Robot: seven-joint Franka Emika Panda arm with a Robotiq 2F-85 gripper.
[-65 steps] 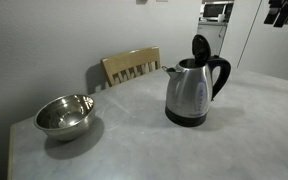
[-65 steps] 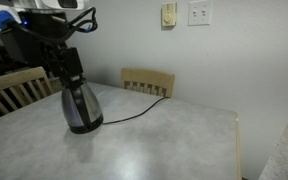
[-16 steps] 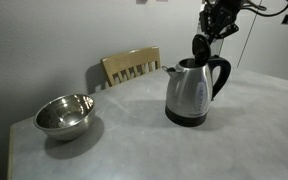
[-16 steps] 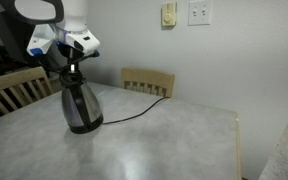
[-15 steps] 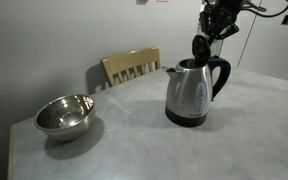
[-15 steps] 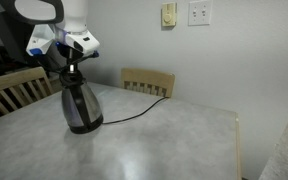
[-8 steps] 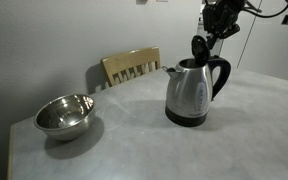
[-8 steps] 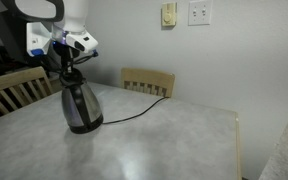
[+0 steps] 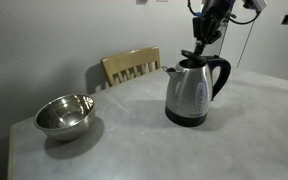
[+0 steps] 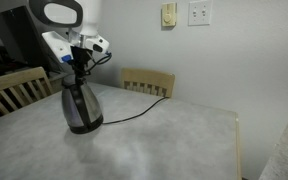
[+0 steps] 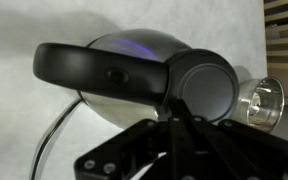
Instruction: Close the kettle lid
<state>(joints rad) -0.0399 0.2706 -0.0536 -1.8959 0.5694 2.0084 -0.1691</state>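
Directly beneath the pincer [image 9: 202,44] stands the one kettle [image 9: 192,92], its kettle lid [image 9: 196,56] tipped low over the mouth right at the fingertips; whether it sits fully home is hard to tell. In the wrist view the fingers [image 11: 176,145] are dark and blurred, cut off by the lower edge, and look drawn together with no gap. One steel bowl [image 9: 64,115] sits well away from the pincer on the table [image 9: 134,145]. A chair back [image 10: 147,80] shows beyond it, a second chair [image 10: 12,90] off to the side. Two wall plates [image 10: 199,12] hang further off; any lettering is too small to read
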